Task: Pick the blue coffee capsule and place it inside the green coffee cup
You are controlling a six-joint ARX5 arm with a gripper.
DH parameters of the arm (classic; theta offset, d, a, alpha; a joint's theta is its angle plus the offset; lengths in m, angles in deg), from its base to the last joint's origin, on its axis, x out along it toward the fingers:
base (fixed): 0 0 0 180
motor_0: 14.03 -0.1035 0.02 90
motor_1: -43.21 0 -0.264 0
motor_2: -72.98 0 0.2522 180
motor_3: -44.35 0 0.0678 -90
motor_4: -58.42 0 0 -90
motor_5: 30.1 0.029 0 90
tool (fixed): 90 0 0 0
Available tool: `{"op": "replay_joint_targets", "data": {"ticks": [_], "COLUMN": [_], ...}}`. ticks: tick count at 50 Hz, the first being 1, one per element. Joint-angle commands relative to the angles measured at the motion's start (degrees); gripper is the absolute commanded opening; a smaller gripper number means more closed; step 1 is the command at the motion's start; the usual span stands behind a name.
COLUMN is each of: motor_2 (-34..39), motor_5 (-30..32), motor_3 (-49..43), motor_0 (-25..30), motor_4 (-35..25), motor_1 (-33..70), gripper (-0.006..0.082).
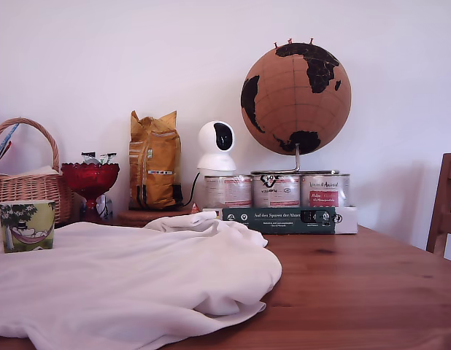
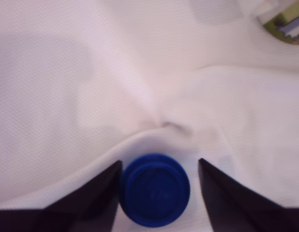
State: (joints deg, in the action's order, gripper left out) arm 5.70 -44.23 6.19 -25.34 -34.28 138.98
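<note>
Two dark fingers (image 2: pixel 91 203) are seen nearest the wrist camera, with the blue coffee capsule (image 2: pixel 154 195) sat between them. The gripper (image 2: pixel 156 193) is narrowed around the capsule: one finger is touching or very nearly touching its side, a thin gap is left at the other. Firm clamping cannot be confirmed, and the capsule is still resting on the white cloth (image 2: pixel 140 72).

The capsule is presented flat-face-up to the camera, so it is straddled across its round body, probably because the tapered shape gives the fingers two opposing walls to close on.

Beyond the fingertips the cloth is creased into a fold, likely soft footing, so the capsule could tilt if pressed. Further out, at the far corner of the wrist view, a green-and-white edge (image 2: pixel 285 24) is glimpsed; it is probably the cup, but too little is shown to be sure.

In the exterior view neither arm nor capsule is shown. The green coffee cup (image 1: pixel 26 225) is stood upright on the cloth at that view's left, well apart from the red glass bowl (image 1: pixel 90 179) and wicker basket (image 1: pixel 25 179) behind it. Transfer to the cup is judged not yet done.
</note>
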Motion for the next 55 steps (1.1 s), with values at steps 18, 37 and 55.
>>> {"op": "replay_joint_targets", "data": {"ticks": [18,37,55], "motor_2": [-10.36,-23.74,-24.61], "motor_5": [0.39,-1.11,-1.51], "motor_3": [-1.62,2.34,3.78], "motor_0": [-0.13,2.67,6.88], "motor_4": [-2.64,-5.75,-5.92], "motor_1": [0.11,0.24,5.75], "gripper": [0.0073,0.0072,0.0060]}}
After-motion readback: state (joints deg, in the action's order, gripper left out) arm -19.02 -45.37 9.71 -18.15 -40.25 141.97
